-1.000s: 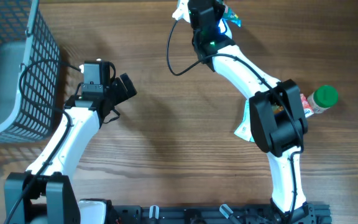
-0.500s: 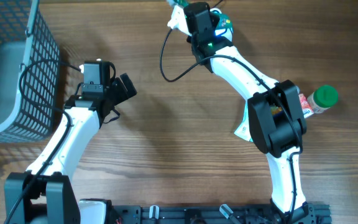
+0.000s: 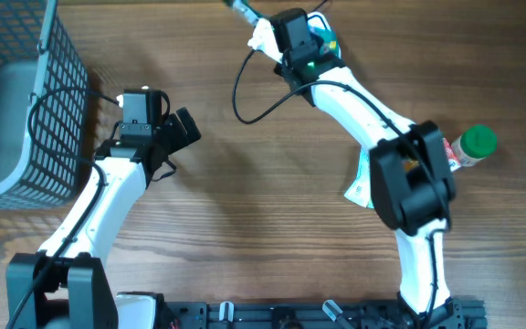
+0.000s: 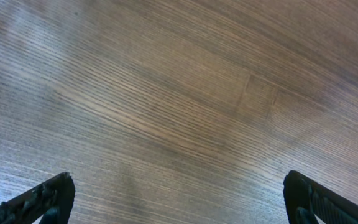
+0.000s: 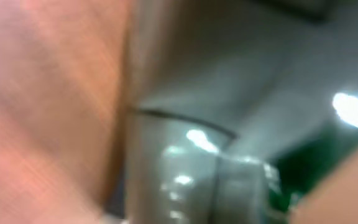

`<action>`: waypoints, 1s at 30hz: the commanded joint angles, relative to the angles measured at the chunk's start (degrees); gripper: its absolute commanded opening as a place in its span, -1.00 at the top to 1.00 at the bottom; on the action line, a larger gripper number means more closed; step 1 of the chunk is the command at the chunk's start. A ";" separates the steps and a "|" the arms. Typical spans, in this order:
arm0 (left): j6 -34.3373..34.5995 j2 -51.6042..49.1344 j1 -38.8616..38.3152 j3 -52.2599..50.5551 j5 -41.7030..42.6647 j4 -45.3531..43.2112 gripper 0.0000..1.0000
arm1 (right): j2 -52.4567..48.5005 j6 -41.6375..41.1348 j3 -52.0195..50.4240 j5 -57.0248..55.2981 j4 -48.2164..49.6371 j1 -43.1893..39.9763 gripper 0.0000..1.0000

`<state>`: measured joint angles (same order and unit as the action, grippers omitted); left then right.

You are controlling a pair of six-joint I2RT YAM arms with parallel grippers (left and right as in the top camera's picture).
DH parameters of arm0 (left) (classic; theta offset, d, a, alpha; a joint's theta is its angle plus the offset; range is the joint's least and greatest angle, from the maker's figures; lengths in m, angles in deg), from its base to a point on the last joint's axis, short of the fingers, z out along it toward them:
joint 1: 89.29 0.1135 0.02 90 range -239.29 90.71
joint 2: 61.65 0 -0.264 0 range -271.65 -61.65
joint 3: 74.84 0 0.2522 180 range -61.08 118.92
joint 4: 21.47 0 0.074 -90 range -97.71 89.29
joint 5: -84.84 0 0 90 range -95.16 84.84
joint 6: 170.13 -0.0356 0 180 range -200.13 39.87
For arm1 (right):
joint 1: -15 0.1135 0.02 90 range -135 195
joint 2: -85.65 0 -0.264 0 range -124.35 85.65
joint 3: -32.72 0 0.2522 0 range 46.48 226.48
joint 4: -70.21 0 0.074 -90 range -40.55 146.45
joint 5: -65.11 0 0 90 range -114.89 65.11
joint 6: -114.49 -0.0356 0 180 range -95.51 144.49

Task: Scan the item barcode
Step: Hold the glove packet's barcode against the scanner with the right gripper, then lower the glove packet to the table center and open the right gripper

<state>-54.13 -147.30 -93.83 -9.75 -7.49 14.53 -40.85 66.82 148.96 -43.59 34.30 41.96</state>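
Observation:
My right gripper [image 3: 270,27] is stretched to the far edge of the table, shut on a teal and grey item [image 3: 329,40] that sticks out at its left. The right wrist view is blurred. It shows wood at the left and a shiny silver-grey surface [image 5: 216,168] close up, with green at its right, and no barcode can be made out. My left gripper [image 3: 186,128] hovers over bare wood at the left, open, its two black fingertips [image 4: 53,194] far apart with nothing between them.
A dark wire basket [image 3: 62,82] with a grey liner stands at the far left. A green-capped bottle [image 3: 471,144] lies at the right, beside the right arm. A white and teal packet [image 3: 358,188] lies partly under that arm.
The right gripper has swung a little to the left and turned with the item in it. A grey tip now shows at the top edge. The left arm has stayed still.

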 commanded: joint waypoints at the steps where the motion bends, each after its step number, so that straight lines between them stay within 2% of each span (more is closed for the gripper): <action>1: -0.26 0.20 0.11 0.44 -0.76 -0.17 -1.00 | 8.74 -18.88 0.31 19.15 -7.67 0.17 0.91; 5: -0.28 0.20 0.11 0.44 -0.76 -0.17 -1.00 | 9.81 -36.65 0.22 36.46 -22.25 0.17 0.88; 7: -0.28 0.20 0.11 0.44 -0.76 -0.17 -1.00 | 9.57 -41.77 -0.63 38.38 -29.22 0.17 0.88; 9: -0.28 0.20 0.11 0.44 -0.76 -0.17 -1.00 | 9.60 -43.54 -2.23 38.07 -33.83 0.17 0.88; 10: -0.28 0.20 0.11 0.44 -0.76 -0.17 -1.00 | 9.57 -44.52 -3.28 38.10 -35.21 0.17 0.79; 11: -0.26 0.20 0.11 0.44 -0.76 -0.17 -1.00 | 9.57 -45.81 -5.03 38.12 -35.85 0.17 0.59; 12: -0.28 0.20 0.11 0.44 -0.76 -0.17 -1.00 | 9.57 -46.66 -6.71 38.10 -35.80 0.17 0.14; 13: -0.28 0.20 0.11 0.44 -0.76 -0.17 -1.00 | 9.57 -46.84 -8.07 37.83 -35.50 0.17 -0.43; 14: -0.28 0.20 0.11 0.44 -0.76 -0.17 -1.00 | 9.57 -46.86 -9.40 37.64 -35.01 0.17 -0.86; 15: -0.28 0.20 0.11 0.44 -0.76 -0.17 -1.00 | 9.57 -46.90 -10.49 37.11 -34.75 0.17 -0.99; 20: -0.28 0.20 0.11 0.44 -0.76 -0.17 -1.00 | 9.60 -50.73 -14.84 31.61 -33.46 0.17 -0.99; 24: -0.28 0.20 0.11 0.44 -0.76 -0.17 -1.00 | 9.57 -50.88 -15.61 31.58 -32.85 0.17 -0.99; 30: -0.28 0.20 0.11 0.44 -0.76 -0.17 -1.00 | 9.60 -50.90 -15.61 31.58 -22.40 0.17 -0.99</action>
<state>-54.13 -147.30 -93.83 -9.75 -7.49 14.53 -30.75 16.74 133.44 -11.20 7.59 42.00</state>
